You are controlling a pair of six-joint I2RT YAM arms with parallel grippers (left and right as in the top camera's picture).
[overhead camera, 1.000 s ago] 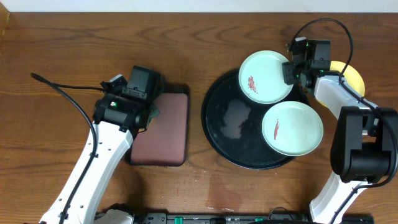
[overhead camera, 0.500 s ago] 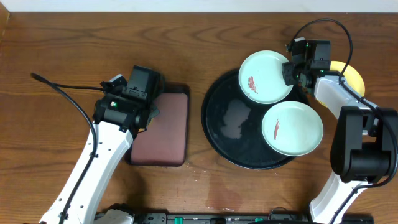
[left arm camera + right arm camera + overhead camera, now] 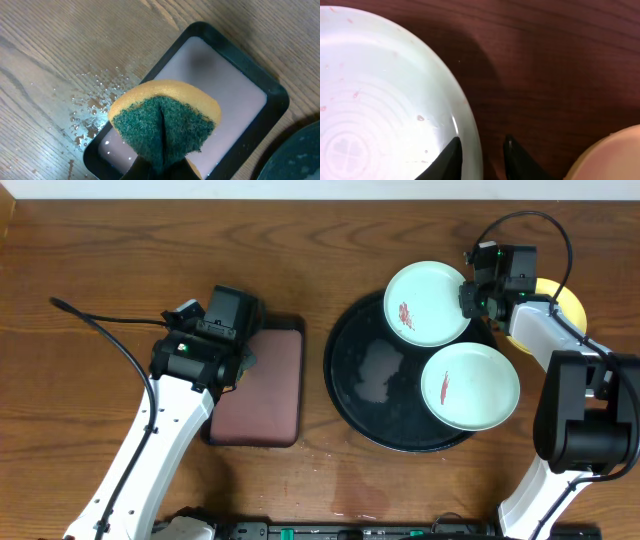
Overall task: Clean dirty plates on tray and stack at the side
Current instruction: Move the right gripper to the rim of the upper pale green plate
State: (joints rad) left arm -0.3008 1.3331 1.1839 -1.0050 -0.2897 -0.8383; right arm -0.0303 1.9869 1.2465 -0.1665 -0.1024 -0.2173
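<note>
The mint plate (image 3: 428,303) on the tray's (image 3: 375,380) far rim is being straddled at its edge by the right gripper (image 3: 482,157), jaws apart, and should be pinched squarely, while a sponge (image 3: 165,120) is being clenched by the left gripper (image 3: 160,169).

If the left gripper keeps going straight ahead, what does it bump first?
Probably the small maroon tray. The left gripper points down at it, and the sponge it holds would touch first; how far off is unclear.
</note>
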